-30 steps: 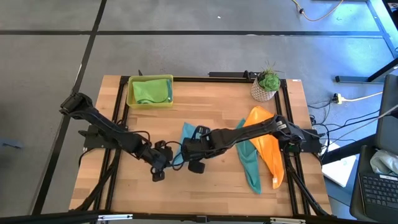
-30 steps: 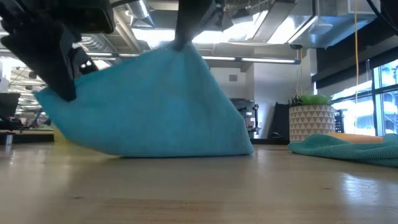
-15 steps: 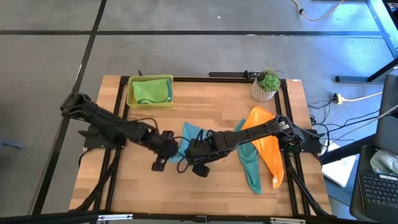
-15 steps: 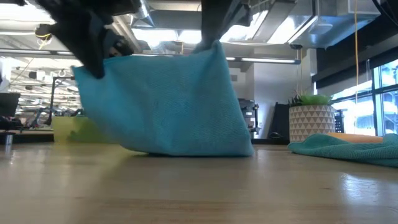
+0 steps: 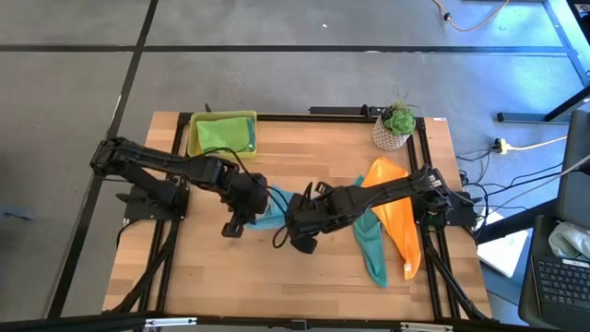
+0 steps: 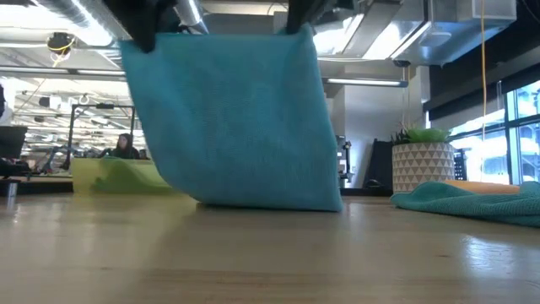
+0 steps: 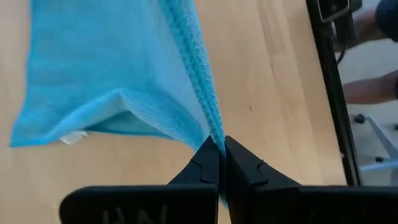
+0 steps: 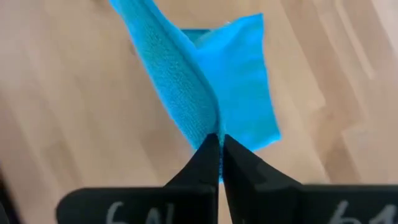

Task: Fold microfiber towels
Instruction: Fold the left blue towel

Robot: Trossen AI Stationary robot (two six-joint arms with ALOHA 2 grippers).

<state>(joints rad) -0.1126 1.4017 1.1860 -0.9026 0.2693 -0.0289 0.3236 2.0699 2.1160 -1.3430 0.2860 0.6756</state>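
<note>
The light blue towel (image 5: 275,205) hangs near the middle of the table (image 5: 313,277), lifted by two corners so its top edge runs straight from one arm to the other. Seen from table height, it drapes as a flat sheet with only its lower edge brushing the wood.

At about nine o'clock from the cloth's middle in the high view, the left gripper (image 5: 251,199) is pressed together on one top corner; its wrist camera shows the two dark fingers pinching the thick, looped hem. At about three o'clock, the right gripper (image 5: 297,221) pinches the other corner the same way, with the fabric folding sharply over its tips. The towel's long axis therefore lies between the two pincers, each equally close to its own corner. The next fold likely depends on carrying that taut edge over the trailing lower edge, which rests toward twelve o'clock.

The fabric looks soft and plush, with a stitched border, and it sags slightly between the holds.

Towards ten o'clock, a yellow-green tray (image 5: 222,153) of rigid plastic holds a lime green towel (image 5: 223,135). Towards three o'clock, a teal towel (image 5: 370,242) lies crumpled in a long strip just beside an orange towel (image 5: 395,210). Beyond them, at about one o'clock, stands a small potted plant (image 5: 395,124) in a patterned pot.
</note>
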